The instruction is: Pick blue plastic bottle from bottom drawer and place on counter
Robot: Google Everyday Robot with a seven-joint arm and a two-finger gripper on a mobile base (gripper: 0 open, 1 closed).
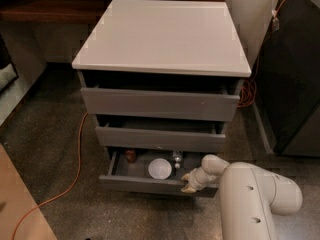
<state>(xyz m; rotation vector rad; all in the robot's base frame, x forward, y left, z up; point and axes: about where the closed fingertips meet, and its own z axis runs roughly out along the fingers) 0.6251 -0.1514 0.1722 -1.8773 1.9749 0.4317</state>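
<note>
The bottom drawer (142, 185) of the grey cabinet stands pulled out. Inside it, toward the back right, the blue plastic bottle (177, 158) stands upright, its white cap showing. My gripper (190, 182) is at the right end of the drawer's front edge, below and a little right of the bottle, on the end of the white arm (250, 194). It holds nothing that I can see. The white counter (162, 34) tops the cabinet and is bare.
A white round bowl (160, 169) lies in the drawer's middle and a red soda can (131, 155) at its back left. The two upper drawers (160, 104) are partly open and overhang the bottom one. An orange cable (75, 169) runs over the floor at left. A dark cabinet (295, 84) stands at right.
</note>
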